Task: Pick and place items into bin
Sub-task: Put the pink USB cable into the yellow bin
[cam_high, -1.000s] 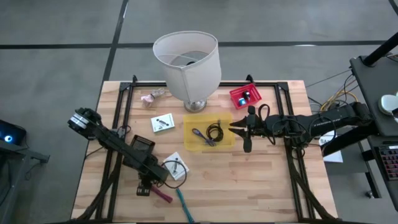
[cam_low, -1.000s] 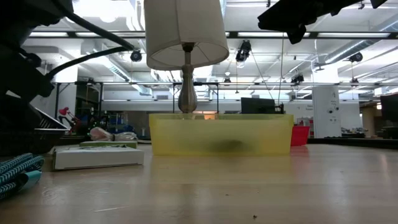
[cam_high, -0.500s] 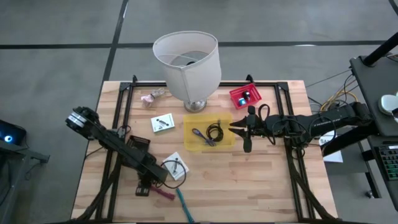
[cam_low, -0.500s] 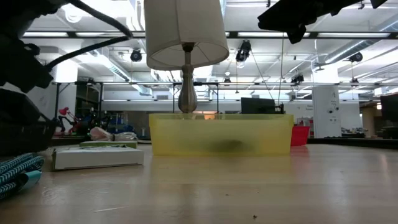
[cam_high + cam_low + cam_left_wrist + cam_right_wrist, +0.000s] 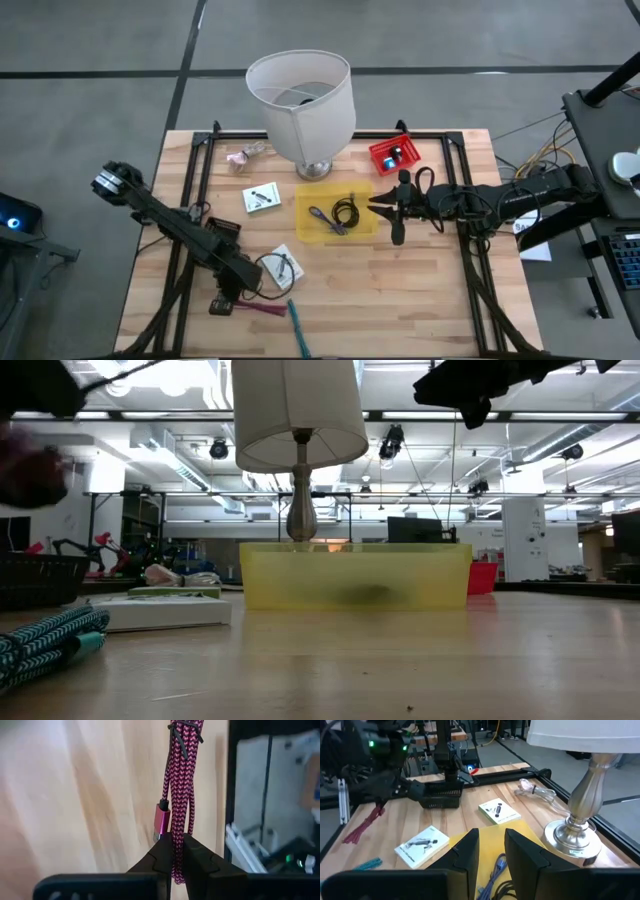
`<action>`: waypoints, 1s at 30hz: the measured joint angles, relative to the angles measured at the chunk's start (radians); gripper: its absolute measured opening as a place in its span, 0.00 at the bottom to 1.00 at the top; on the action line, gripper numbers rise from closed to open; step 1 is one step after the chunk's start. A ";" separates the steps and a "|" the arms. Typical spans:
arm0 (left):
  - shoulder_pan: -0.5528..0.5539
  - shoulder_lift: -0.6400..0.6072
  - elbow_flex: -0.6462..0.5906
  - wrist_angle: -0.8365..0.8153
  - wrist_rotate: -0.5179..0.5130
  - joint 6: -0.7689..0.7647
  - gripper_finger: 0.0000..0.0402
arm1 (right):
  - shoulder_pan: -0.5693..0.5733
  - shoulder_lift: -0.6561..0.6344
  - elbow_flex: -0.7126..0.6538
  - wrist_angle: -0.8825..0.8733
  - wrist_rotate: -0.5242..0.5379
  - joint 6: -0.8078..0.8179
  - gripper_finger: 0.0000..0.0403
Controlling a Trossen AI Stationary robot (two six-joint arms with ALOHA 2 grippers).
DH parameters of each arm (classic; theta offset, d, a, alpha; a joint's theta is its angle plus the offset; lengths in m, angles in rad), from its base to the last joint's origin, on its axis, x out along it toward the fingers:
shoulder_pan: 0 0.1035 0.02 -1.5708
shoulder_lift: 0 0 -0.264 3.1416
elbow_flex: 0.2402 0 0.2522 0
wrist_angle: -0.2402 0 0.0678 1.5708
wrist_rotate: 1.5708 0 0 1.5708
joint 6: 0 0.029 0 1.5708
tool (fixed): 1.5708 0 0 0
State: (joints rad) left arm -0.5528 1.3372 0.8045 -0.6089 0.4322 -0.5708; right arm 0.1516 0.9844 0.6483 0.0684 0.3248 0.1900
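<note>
While the wooden table fills most of the high view, the biggest thing on it is the white lampshade on its metal foot, standing at the far edge. Just in front of the lamp lies the yellow bin, and inside it a coiled black cable and a purple looped cord are visible. A small red tray sits near the bin, on the right side of the lamp.

The left arm reaches to the near left part of the table. The left gripper has its fingers pressed together on one end of the magenta cord, a braided bundle with a metal plug, and the rest of the cord hangs past the fingers above the wood. The teal cord lies on the table just beside it, at the near edge.

The right gripper hovers just beside the right wall of the bin, and its fingers are spread with nothing between them.

Two white cards lie on the table between the bin and the left arm.
</note>
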 joint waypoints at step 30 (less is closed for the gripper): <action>0.248 -0.119 -0.001 0.599 -0.766 0.117 0.02 | -0.004 0.244 0.002 0.607 -0.155 -0.094 0.61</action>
State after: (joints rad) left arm -0.3050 1.2182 0.8036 -0.0101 -0.3340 -0.4541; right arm 0.1478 1.2284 0.6506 0.6749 0.1696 0.0965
